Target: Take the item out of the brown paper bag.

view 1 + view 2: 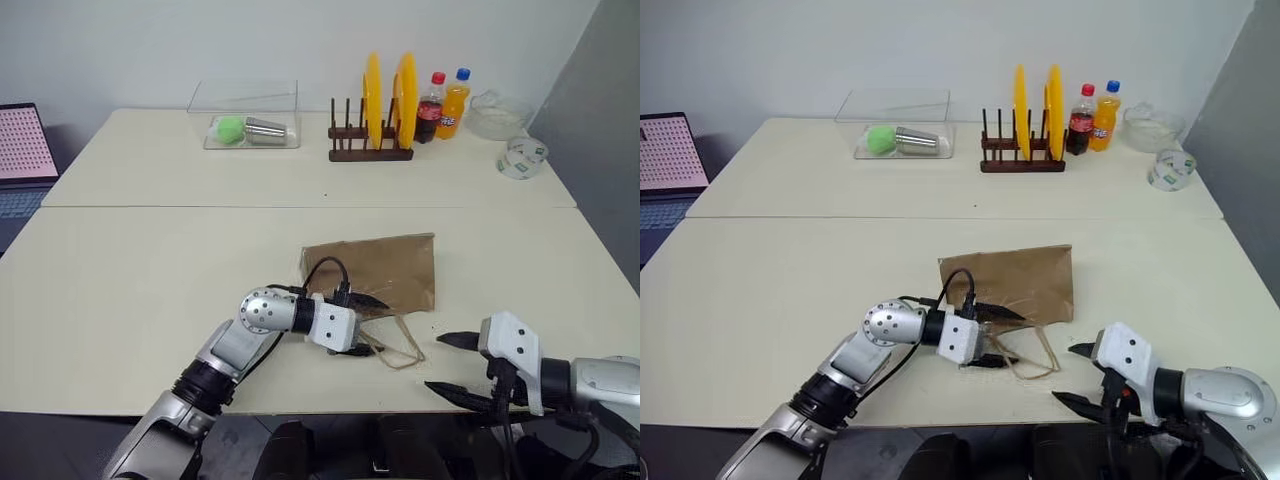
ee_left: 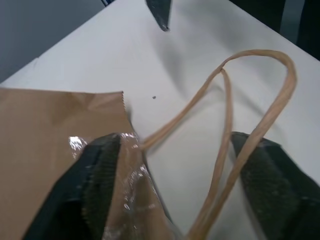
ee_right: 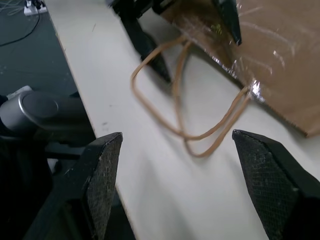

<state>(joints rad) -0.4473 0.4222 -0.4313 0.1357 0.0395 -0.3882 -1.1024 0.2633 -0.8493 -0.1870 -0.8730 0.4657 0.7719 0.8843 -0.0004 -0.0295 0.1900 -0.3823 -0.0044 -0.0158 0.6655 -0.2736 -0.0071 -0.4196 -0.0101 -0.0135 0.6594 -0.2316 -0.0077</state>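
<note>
the brown paper bag (image 1: pixel 375 272) lies flat on the bench (image 1: pixel 150 280), near its front edge, with its two tan loop handles (image 1: pixel 400 345) spilling toward the robot. the small white bottle cannot be seen; whether it is inside the bag cannot be told. the left gripper (image 1: pixel 368 325) reaches in from the left at the bag's open end. its fingers (image 2: pixel 97 175) are spread, one above the bag's mouth where clear tape glints, the other on the far side of the handles, so the loops run between them. nothing is pinched. the right gripper (image 1: pixel 452 365) hangs at the front edge of the bench, to the right of the handles and apart from the bag, its fingers (image 3: pixel 265 175) spread wide and empty. at the back of the bench stand a plate rack (image 1: pixel 372 150) with yellow plates, two soda bottles (image 1: pixel 442 105) and a clear box (image 1: pixel 245 115).
</note>
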